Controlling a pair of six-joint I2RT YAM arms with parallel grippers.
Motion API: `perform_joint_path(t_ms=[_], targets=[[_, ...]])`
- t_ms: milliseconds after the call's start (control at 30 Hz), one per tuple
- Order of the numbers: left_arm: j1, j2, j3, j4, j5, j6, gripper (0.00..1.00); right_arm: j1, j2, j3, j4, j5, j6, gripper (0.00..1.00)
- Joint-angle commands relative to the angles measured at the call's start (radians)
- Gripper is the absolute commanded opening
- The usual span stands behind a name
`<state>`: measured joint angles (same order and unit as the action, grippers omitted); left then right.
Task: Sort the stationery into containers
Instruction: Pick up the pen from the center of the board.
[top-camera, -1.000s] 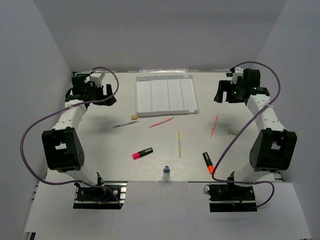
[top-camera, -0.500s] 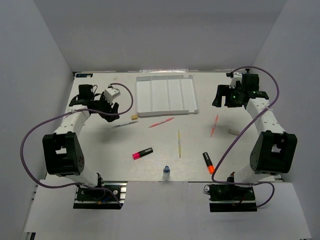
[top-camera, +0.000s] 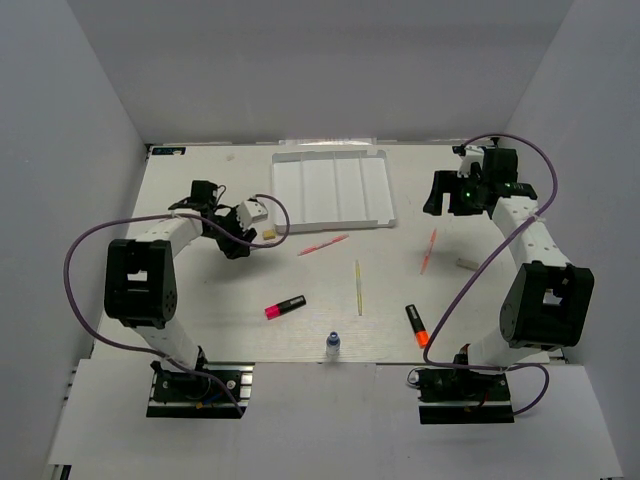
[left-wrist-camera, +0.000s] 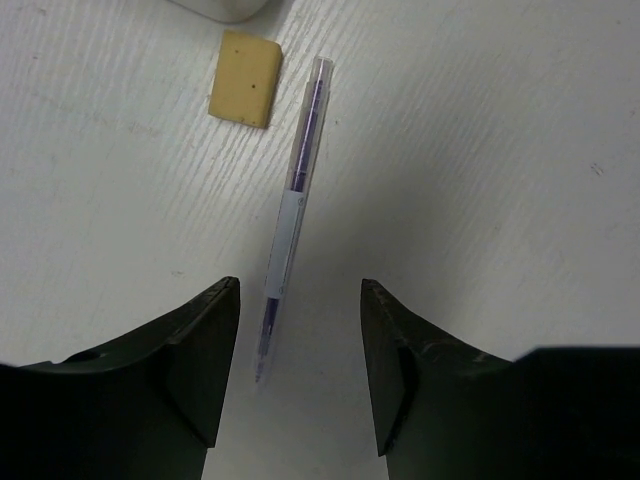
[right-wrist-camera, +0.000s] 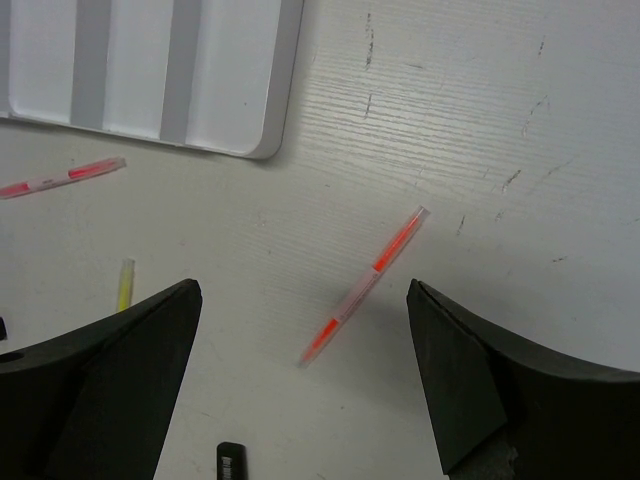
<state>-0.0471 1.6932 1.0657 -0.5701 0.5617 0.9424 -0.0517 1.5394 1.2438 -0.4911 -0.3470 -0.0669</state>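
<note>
My left gripper (left-wrist-camera: 299, 300) hangs open just above the table, and the tip of a clear grey pen (left-wrist-camera: 293, 215) lies between its fingers, nearer the left one and touching neither. A beige eraser (left-wrist-camera: 245, 92) lies beside the pen's far end. In the top view this gripper (top-camera: 240, 240) is left of the white tray (top-camera: 335, 190). My right gripper (right-wrist-camera: 302, 300) is wide open above an orange pen (right-wrist-camera: 365, 285) and holds nothing. A pink pen (top-camera: 323, 244), a yellow pencil (top-camera: 358, 287), a pink-ended highlighter (top-camera: 285, 306), an orange-ended highlighter (top-camera: 416, 324) and a small bottle (top-camera: 333, 343) lie loose on the table.
A second eraser (top-camera: 467, 263) lies right of the orange pen (top-camera: 429, 250). The tray's corner (right-wrist-camera: 265, 140) is at the upper left in the right wrist view. Grey walls close in the table on three sides, and cables loop off both arms.
My left arm has swung from the far left corner rightward and down over the grey pen, and its jaws have narrowed. My right gripper shifted slightly at first, then stayed still.
</note>
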Motion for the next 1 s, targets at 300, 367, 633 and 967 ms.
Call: perform_joint_path(t_ms=[300, 367, 633, 967], targets=[[-0.065, 0.094, 0.033, -0.007, -0.106, 0.082, 0.36, 0.003, -0.019, -0.02, 0.032, -0.024, -0.017, 0.89], [-0.065, 0.102, 0.03, -0.013, -0.129, 0.094, 0.34, 0.003, -0.019, -0.02, 0.032, -0.026, -0.017, 0.89], [-0.083, 0.071, 0.019, -0.129, -0.145, 0.179, 0.12, 0.001, -0.018, -0.018, 0.034, -0.033, -0.019, 0.89], [-0.102, -0.253, 0.166, -0.244, 0.11, -0.071, 0.0, 0.006, -0.039, -0.049, 0.075, 0.005, 0.045, 0.81]])
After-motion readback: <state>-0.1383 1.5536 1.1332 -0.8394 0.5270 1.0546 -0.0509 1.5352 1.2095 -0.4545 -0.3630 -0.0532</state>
